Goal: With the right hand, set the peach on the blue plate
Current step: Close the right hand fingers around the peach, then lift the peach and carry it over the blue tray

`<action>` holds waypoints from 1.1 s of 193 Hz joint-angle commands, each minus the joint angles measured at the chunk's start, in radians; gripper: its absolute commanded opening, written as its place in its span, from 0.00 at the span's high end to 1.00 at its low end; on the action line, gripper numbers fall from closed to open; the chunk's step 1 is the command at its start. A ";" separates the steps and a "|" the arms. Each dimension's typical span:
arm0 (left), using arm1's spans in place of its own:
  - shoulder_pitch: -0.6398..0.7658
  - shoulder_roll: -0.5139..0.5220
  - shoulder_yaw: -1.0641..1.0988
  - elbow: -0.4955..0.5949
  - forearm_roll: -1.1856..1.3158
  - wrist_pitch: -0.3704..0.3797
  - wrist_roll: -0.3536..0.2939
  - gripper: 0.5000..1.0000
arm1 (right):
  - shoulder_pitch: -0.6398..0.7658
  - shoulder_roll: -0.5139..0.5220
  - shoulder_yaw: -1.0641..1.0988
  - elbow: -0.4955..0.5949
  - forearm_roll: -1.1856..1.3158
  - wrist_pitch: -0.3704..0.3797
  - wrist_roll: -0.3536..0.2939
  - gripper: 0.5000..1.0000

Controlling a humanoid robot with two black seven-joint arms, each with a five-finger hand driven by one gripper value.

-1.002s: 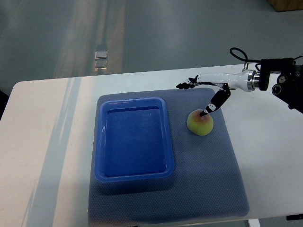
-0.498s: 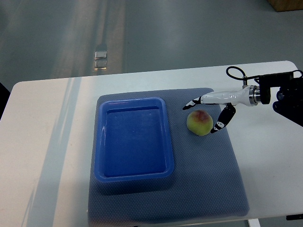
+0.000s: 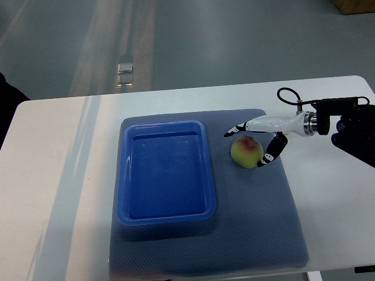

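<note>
The peach (image 3: 246,153), yellow-green with a red patch, lies on the grey mat just right of the blue plate (image 3: 166,214), a deep rectangular tray that holds nothing. My right hand (image 3: 244,150) reaches in from the right and straddles the peach. Its fingers (image 3: 235,128) lie along the peach's far side and its thumb (image 3: 270,156) is at the near right side. The fingers are spread a little wider than the fruit, close to it or just touching. The peach rests on the mat. The left arm is out of view.
The grey mat (image 3: 252,228) covers the middle of the white table (image 3: 58,193). The table's far edge runs behind the mat, with grey floor beyond. A small dark shape (image 3: 7,88) shows at the left edge beside the table's corner.
The right hand came down from above the peach to straddle it, then shifted slightly left. The peach has not moved. The dark shape at the left edge is somewhat larger.
</note>
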 commanded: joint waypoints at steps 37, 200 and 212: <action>0.000 0.000 0.000 0.000 0.001 0.000 0.000 0.00 | 0.000 0.002 -0.002 -0.012 -0.003 0.001 0.000 0.38; 0.008 0.000 0.000 0.002 -0.001 0.005 0.000 0.00 | 0.171 0.287 -0.008 -0.100 0.063 -0.002 0.000 0.71; 0.008 0.000 0.000 0.003 -0.001 0.006 0.000 0.00 | 0.178 0.344 -0.012 -0.138 0.063 -0.002 0.000 0.70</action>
